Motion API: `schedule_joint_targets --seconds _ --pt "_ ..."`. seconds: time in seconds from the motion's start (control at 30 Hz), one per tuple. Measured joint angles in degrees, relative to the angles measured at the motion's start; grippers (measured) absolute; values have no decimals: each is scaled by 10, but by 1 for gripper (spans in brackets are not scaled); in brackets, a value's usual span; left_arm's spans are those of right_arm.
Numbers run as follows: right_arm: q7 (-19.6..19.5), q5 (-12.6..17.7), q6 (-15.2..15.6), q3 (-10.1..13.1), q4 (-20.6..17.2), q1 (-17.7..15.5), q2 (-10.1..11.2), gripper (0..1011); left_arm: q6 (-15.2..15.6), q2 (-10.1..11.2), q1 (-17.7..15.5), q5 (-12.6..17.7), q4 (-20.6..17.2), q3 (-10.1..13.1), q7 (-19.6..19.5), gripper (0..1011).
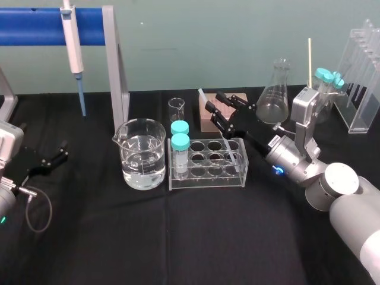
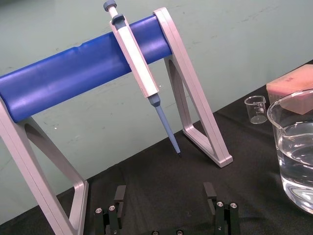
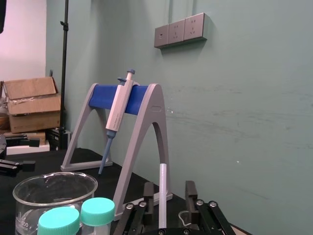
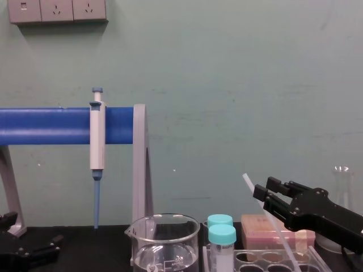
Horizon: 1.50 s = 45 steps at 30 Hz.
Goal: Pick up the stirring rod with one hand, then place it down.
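Two arms share a black table [image 1: 178, 237]. The largest thing on it is the pipette stand [image 1: 35, 27] at the back left, with a pipette [image 1: 71, 35] hanging from its blue bar. A clear tube holder [image 1: 362, 89] stands at the far right. Between them are a beaker [image 1: 126, 151] part-filled with clear liquid and a conical flask [image 1: 274, 98] further back on the right. A test-tube rack [image 1: 208, 181] sits just beside the beaker, with two teal-capped tubes [image 1: 180, 145] in its left wells. A pink box [image 4: 252, 226] sits behind the rack, and a small beaker [image 1: 176, 110] behind the large one.

The right gripper [image 1: 215, 111] reaches in from the right, above the rack's back edge and in front of the box. The stirring rod [image 4: 249, 185] runs through it at a tilt. Its upper end points up and back to the left, clear of everything. Its lower part slants down into the rack at its right-hand wells. The gripper is opening, merely around the rod and not clamped on it. The left gripper [image 1: 59, 153] lies parked low at the table's left side, spread wide and empty.

By my reading the task is nearly done. The rod is at the gripper and not lying flat anywhere, but it is already set down in the rack, so only letting go and backing away remain.
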Motion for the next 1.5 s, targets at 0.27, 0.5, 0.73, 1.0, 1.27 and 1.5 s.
schedule_joint_targets --seconds 0.27,0.5,0.73,1.0,1.27,1.5 --pt "0 0 0 0 0 0 0 637 0 0 0 0 0 0 0 1000" --pt "1 0 0 0 0 0 0 846 0 0 0 0 0 0 0 1000" --pt "1 0 0 0 0 0 0 1003 0 0 0 0 0 0 0 1000" --pt "-52 -24 -7 3 -76 -35 10 1000 0 0 0 0 0 0 0 1000" --pt "-166 -62 0 34 -206 -99 15 1000 0 0 0 0 0 0 0 1000" --pt "-251 -70 68 77 -287 -145 7 1000 0 0 0 0 0 0 0 1000"
